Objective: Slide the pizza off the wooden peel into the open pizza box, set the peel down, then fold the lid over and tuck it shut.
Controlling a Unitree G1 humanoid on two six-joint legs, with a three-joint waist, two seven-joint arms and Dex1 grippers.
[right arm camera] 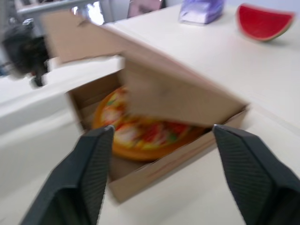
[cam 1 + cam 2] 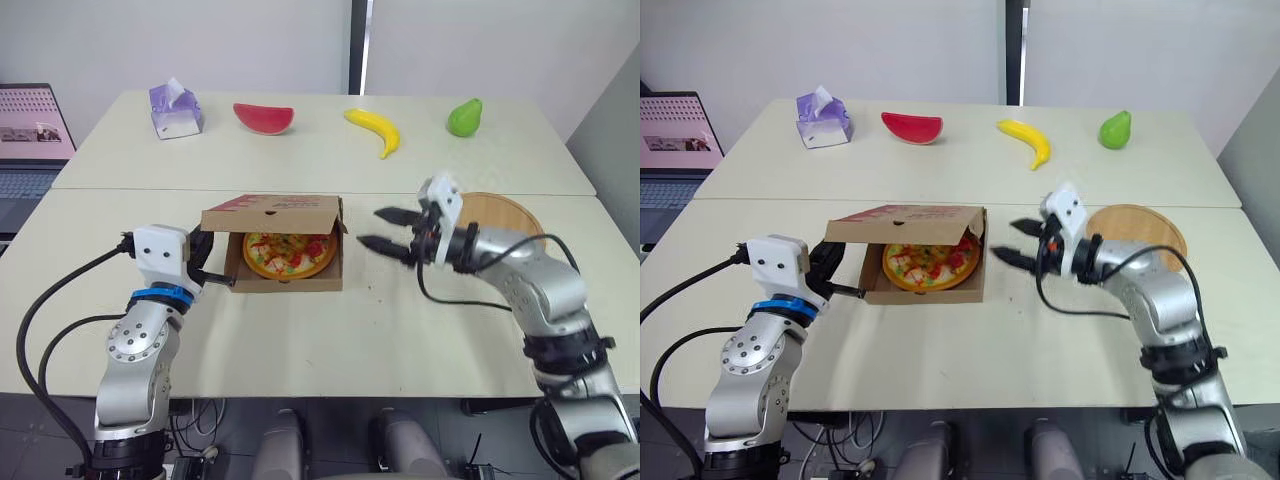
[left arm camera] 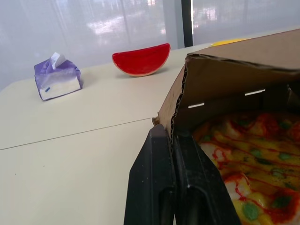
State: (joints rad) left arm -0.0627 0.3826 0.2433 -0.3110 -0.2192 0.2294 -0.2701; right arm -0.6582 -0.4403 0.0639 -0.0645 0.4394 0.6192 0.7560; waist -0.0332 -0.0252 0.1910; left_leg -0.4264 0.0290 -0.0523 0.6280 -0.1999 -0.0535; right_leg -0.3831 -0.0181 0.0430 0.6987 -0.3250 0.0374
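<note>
1. The pizza is being contained in the pizza box, near the middle of the table.
2. The lid is being held half folded, slanting low over the pizza, with the front gap open.
3. The cardboard at the box's left side is being pinched by the left gripper, its jaws pressed close together.
4. The right gripper is being held just right of the box, apart from it, with its jaws spread wide and empty.
5. The wooden peel is being borne flat by the table, behind the right arm.

Two beige tables butted together — white wall behind, dark vertical strip — laptop far left.
</note>
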